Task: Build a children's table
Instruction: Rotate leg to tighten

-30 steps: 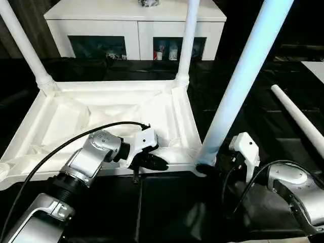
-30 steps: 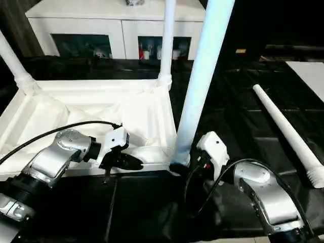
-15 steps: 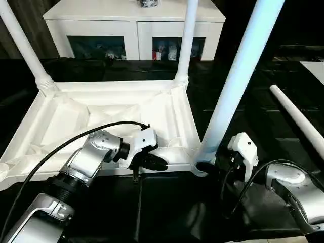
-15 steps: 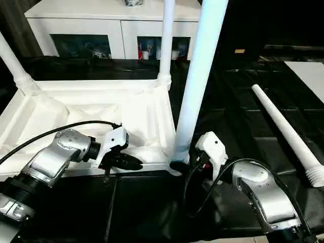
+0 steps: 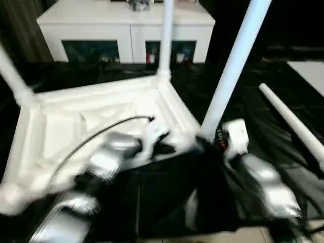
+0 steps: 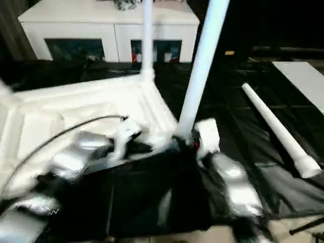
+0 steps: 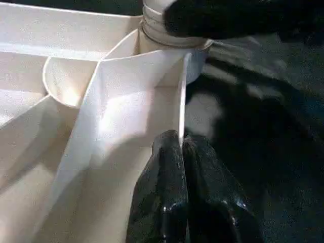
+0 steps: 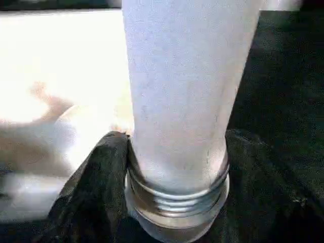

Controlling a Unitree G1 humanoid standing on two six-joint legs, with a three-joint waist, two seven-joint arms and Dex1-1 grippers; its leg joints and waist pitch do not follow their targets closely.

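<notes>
The upturned white plastic rectangular tabletop point(image 5: 91, 121) lies on the black surface point(image 6: 238, 106). The left pincer point(image 7: 181, 152) is clamped tight on its thin raised rim. The right pincer point(image 8: 172, 167) grips the base of the near white tapered tube leg point(image 5: 230, 71) at its corner socket.

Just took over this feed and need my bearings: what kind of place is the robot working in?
Probably a furnished indoor room, perhaps a living space or demo area. A white cabinet with dark glass doors stands behind, black sheeting covers the work surface, and the upturned tabletop lies on it.
</notes>
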